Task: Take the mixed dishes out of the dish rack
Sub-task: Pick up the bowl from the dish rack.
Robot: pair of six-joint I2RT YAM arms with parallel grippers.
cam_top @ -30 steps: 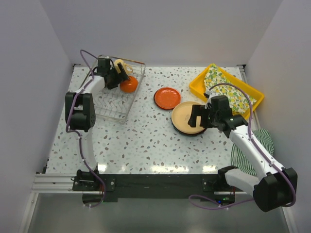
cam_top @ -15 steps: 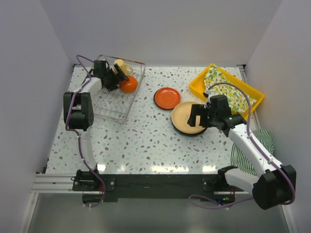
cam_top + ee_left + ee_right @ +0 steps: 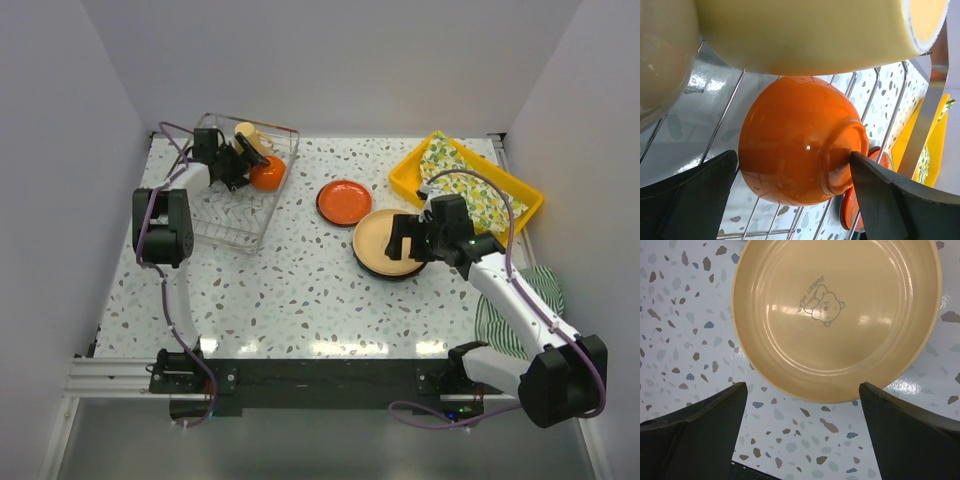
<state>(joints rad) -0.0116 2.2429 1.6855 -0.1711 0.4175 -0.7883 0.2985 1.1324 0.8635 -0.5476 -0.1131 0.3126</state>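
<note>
The dish rack [image 3: 226,226] stands at the back left, and its wires [image 3: 724,116] run under an orange bowl [image 3: 267,176] lying on its side. A cream mug [image 3: 246,134] rests just behind the bowl. My left gripper [image 3: 243,160] is open inside the rack, its fingers on either side of the orange bowl [image 3: 800,140]. The right fingertip [image 3: 865,170] is at the bowl's foot, and the cream mug [image 3: 815,30] fills the top of the left wrist view. My right gripper [image 3: 405,240] is open and empty just short of a tan plate [image 3: 835,315] with a dark rim [image 3: 385,243].
An orange plate [image 3: 344,202] lies on the table between the rack and the tan plate. A yellow tray [image 3: 408,176] with a lemon-print cloth stands at the back right. A green striped cloth [image 3: 522,302] lies by the right edge.
The left gripper has shifted a little inside the rack and now brackets the orange bowl. The right arm has barely moved.
</note>
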